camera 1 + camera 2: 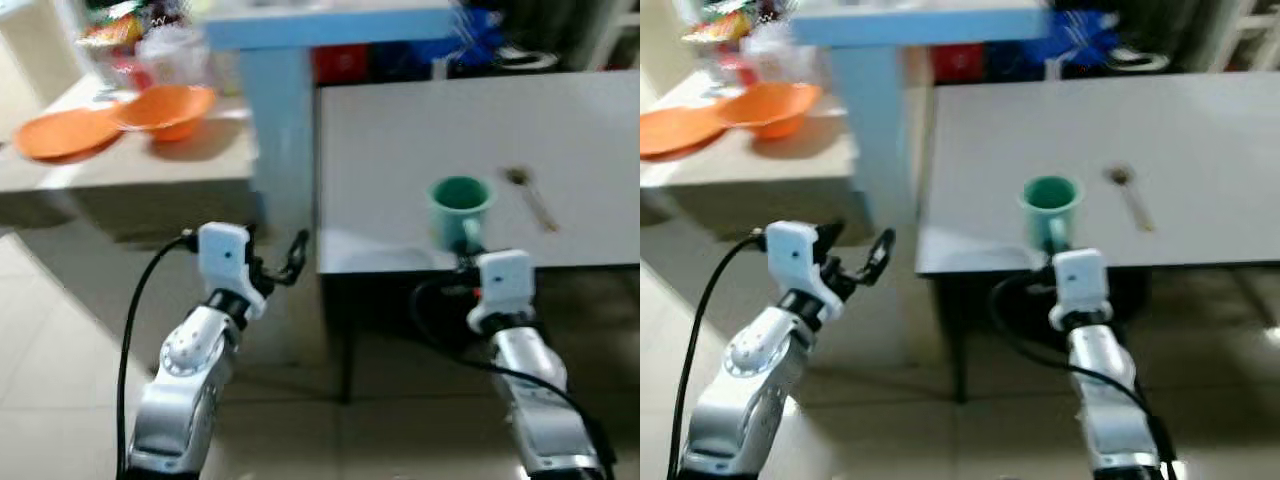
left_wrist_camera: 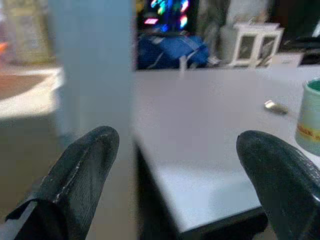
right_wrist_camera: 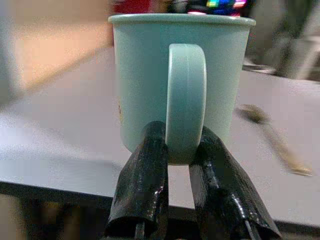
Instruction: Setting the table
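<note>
While upright, mug handle inside right pincer.

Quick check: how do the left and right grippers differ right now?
The right gripper has its jaws shut on the green mug's handle at the white table's near edge. The left gripper has its jaws spread wide and holds nothing. It hangs off that table, before the light blue post. Both have black fingers and point forward.

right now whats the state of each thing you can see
green mug: upright above white table, handle pinched
right gripper: shut on mug handle
left gripper: open, holding nothing
spoon: lying flat beside mug
orange bowl: upright on side counter
orange plate: flat beside bowl
</note>
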You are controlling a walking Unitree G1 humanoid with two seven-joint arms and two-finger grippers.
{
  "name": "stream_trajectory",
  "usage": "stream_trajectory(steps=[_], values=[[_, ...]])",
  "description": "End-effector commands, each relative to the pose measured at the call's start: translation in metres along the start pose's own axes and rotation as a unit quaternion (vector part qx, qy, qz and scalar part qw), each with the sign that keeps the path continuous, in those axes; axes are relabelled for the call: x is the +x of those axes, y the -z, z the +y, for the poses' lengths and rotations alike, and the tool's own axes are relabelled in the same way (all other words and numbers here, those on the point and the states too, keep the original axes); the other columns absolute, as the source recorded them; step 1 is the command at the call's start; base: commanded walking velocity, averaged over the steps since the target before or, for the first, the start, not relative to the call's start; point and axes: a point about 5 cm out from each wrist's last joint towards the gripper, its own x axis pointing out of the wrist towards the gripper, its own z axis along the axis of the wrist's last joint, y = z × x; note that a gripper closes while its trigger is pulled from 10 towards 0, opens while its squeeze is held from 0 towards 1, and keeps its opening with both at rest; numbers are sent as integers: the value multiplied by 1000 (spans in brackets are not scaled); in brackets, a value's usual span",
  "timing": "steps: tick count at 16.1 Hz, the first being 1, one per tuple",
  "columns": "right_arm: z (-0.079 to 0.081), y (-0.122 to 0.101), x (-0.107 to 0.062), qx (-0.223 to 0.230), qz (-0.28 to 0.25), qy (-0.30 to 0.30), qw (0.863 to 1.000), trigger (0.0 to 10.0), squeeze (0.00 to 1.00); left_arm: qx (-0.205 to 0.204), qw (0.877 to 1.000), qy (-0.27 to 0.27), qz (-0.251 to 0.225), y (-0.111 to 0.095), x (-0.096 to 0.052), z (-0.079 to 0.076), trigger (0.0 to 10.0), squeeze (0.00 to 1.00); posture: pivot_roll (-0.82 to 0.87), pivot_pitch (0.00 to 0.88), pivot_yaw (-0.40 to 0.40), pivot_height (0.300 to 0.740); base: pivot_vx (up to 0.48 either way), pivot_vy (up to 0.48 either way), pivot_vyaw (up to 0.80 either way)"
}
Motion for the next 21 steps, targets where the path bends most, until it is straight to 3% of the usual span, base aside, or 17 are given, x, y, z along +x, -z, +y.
stream_trajectory(steps=[1,10,21], values=[[6,-6,2,6,-16,-7,1000,0,0,9,1000,-10,11,2,-1,8,10000,0,-145,0,100,731,0,-480,0],[9,-8,2,2,-26,-8,1000,0,0,25,1000,-5,9,-1,19,9,10000,0,-191,0,114,731,0,-479,0],[10,-6,1,-7,-19,-21,1000,0,0,30,999,-22,15,7,23,9,10000,0,-198,0,99,731,0,-466,144]])
